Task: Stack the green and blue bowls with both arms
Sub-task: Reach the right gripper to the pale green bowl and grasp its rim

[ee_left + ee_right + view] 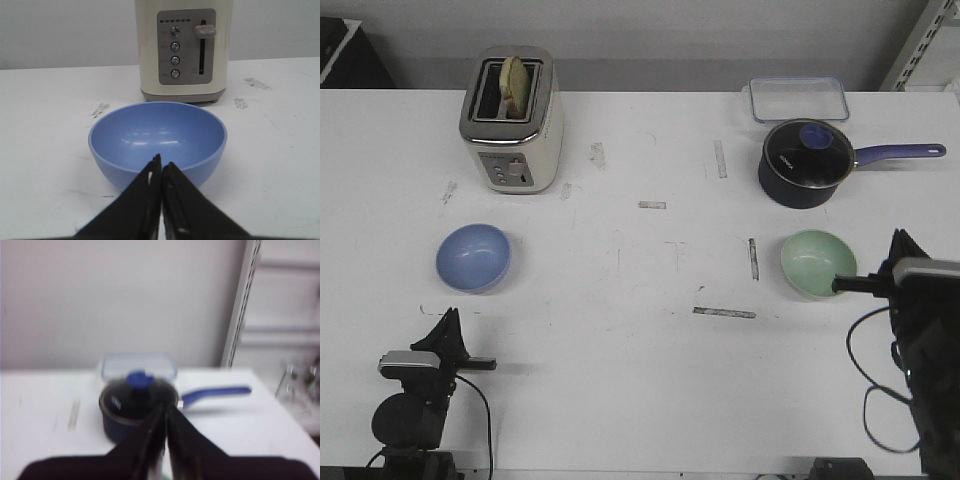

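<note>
scuffed white table (pixel 640 330) w/ grey wall behind, smooth round blue bowl (pixel 473 257) front-left near cream toaster (pixel 512 120), green bowl (pixel 818 263) right near lidded saucepan (pixel 804 163), left gripper (pixel 161 167) & right gripper (pixel 165 415) pinched closed, holding nothing

Front camera looks down over the table (pixel 640 380); wrist cameras sit low, facing forward; all share it.
</note>
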`<action>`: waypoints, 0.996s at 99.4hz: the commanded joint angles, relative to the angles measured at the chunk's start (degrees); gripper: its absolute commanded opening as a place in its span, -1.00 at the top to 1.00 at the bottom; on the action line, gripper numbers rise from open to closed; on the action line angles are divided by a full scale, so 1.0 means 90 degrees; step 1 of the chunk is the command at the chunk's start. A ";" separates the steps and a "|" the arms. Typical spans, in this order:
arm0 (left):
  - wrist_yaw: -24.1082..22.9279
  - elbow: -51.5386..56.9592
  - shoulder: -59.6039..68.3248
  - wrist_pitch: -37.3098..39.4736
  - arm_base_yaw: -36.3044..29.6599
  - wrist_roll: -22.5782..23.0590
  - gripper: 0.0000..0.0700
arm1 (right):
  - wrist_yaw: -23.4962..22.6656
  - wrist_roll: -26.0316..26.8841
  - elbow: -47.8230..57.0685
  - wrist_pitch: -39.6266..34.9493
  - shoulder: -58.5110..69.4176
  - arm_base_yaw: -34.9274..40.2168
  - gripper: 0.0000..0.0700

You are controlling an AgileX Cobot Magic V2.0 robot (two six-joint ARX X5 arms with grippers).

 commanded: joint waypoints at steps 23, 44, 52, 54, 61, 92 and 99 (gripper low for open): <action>0.0017 -0.0131 -0.0007 0.0100 0.0007 -0.0032 1.00 | -0.0867 -0.0459 0.1324 -0.1841 0.2499 -0.0469 -0.17; 0.0017 -0.0131 -0.0007 0.0100 0.0005 -0.0032 0.99 | -0.1200 -0.0928 0.1321 -0.2142 0.3587 -0.1124 -0.54; 0.0017 -0.0131 -0.0007 0.0100 0.0005 -0.0032 0.99 | -0.1353 -0.1059 0.1321 -0.2276 0.3968 -0.1365 -0.54; 0.0017 -0.0131 -0.0007 0.0100 0.0005 -0.0032 0.99 | -0.1377 -0.1066 0.1321 -0.2310 0.4065 -0.1423 -0.54; 0.0017 -0.0131 -0.0007 0.0102 0.0005 -0.0032 0.99 | -0.1474 -0.1124 0.1319 -0.2368 0.4403 -0.1617 -0.54; 0.0017 -0.0131 -0.0007 0.0102 0.0007 -0.0032 0.99 | -0.1783 -0.1183 0.1294 -0.2142 0.5508 -0.1875 -0.29; 0.0017 -0.0131 -0.0007 0.0104 0.0005 -0.0032 0.99 | -0.1795 -0.1188 0.1294 -0.2062 0.5668 -0.1872 0.04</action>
